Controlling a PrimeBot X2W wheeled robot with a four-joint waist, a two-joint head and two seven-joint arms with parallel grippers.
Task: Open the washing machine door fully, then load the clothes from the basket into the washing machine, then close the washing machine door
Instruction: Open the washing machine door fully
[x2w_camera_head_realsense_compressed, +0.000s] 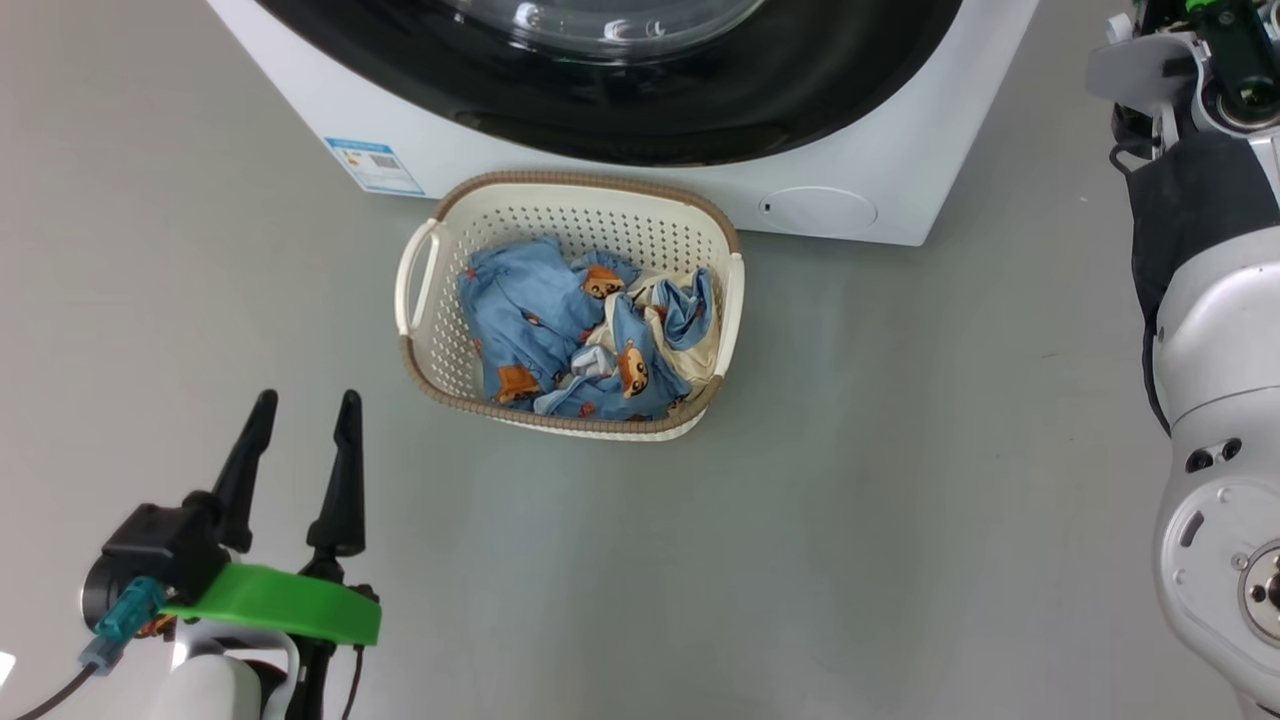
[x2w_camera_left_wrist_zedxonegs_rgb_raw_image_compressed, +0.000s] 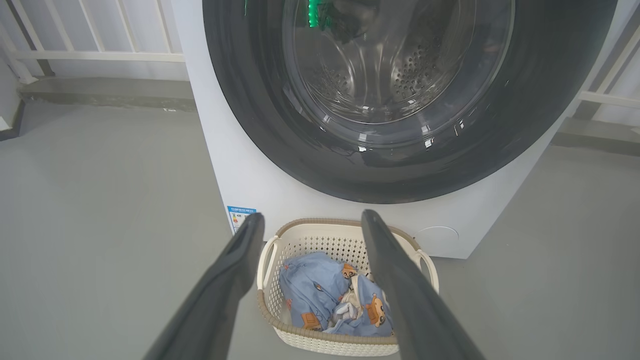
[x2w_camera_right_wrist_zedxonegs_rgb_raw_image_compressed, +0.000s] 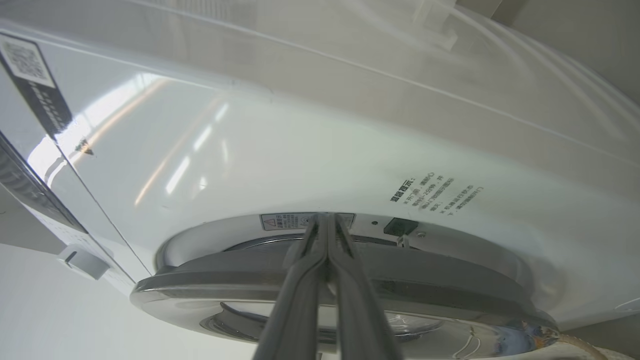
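The right gripper (x2w_camera_right_wrist_zedxonegs_rgb_raw_image_compressed: 327, 220), the nearer arm, has its jaws pressed together and empty, tips at the rim of the washing machine door (x2w_camera_right_wrist_zedxonegs_rgb_raw_image_compressed: 450, 282) straight ahead, seemingly entering the gap behind it. The left gripper (x2w_camera_head_realsense_compressed: 300, 405) hangs wide and empty, short of the basket (x2w_camera_head_realsense_compressed: 585, 180) holding the clothes (x2w_camera_head_realsense_compressed: 545, 320)

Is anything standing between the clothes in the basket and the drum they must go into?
Yes: the door covers the machine's opening; the drum is seen through it. The shut right gripper points at the door's edge. Between the open left gripper and the clothes nothing visible stands.
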